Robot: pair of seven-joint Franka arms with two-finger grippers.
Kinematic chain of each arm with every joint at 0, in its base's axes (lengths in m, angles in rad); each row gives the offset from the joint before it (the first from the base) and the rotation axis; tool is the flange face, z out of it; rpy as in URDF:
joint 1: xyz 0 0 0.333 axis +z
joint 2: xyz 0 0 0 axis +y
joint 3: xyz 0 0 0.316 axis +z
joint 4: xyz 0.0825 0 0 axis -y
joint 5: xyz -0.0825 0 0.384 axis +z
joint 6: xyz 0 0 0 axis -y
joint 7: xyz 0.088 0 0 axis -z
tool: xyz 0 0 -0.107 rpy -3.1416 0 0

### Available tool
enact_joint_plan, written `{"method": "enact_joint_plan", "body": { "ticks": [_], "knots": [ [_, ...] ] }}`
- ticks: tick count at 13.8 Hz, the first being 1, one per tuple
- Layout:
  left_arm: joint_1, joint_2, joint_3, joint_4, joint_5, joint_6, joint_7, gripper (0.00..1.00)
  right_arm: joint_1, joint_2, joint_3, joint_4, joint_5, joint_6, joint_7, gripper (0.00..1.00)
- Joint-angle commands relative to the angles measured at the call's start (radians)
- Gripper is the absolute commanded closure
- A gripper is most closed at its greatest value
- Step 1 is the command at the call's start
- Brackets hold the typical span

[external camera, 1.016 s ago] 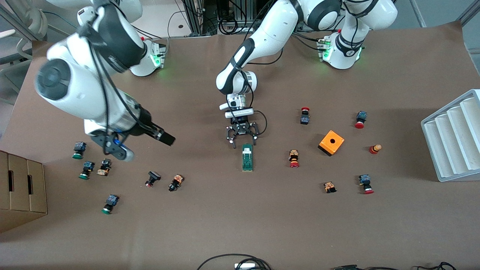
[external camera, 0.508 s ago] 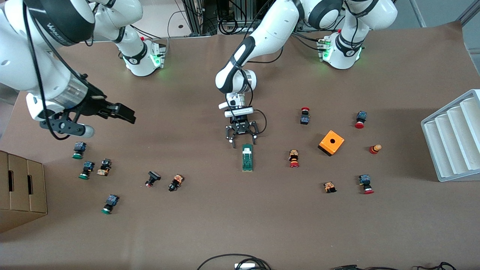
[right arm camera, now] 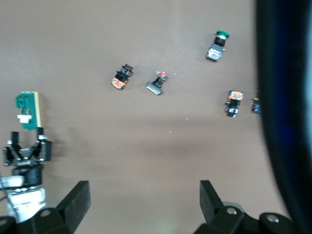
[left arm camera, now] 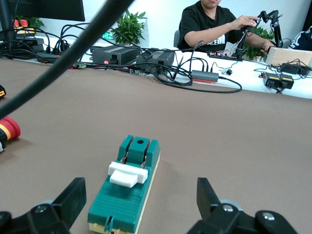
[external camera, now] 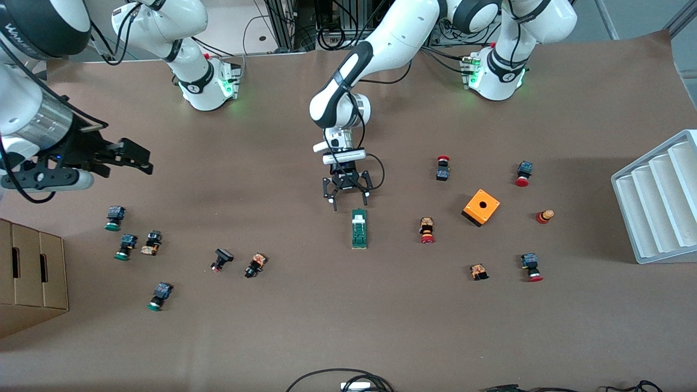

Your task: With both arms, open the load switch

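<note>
Load switch (external camera: 359,228) lies unobstructed among push buttons (external camera: 427,230), left gripper (external camera: 347,200) just beside, both grippers' jaws wide.

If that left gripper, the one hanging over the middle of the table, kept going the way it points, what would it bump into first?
Most likely the load switch. The left gripper stands open, and the switch lies between its fingers' lines just ahead. How high it hovers above the table is unclear.
</note>
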Motion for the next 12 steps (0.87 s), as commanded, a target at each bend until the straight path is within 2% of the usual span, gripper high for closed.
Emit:
{"method": "enact_joint_plan", "body": {
  "ticks": [1,6,8,12],
  "knots": [
    [-0.005,-0.07,-0.002,-0.036,-0.021,-0.008,0.005,0.0,-0.01,-0.042,0.01,-0.056,-0.039,0.014,-0.034,0.0],
    [-0.004,-0.149,-0.004,-0.036,-0.03,-0.001,0.058,0.0,-0.018,-0.043,0.011,-0.059,-0.058,0.025,-0.082,0.0],
    [-0.004,-0.185,-0.004,-0.03,-0.105,-0.001,0.148,0.0,-0.065,-0.049,0.013,-0.061,-0.056,0.025,-0.153,0.0],
    [0.006,-0.234,-0.002,-0.025,-0.148,0.001,0.23,0.0,-0.124,-0.076,0.016,-0.078,-0.056,0.023,-0.247,0.0]
  ]
}}
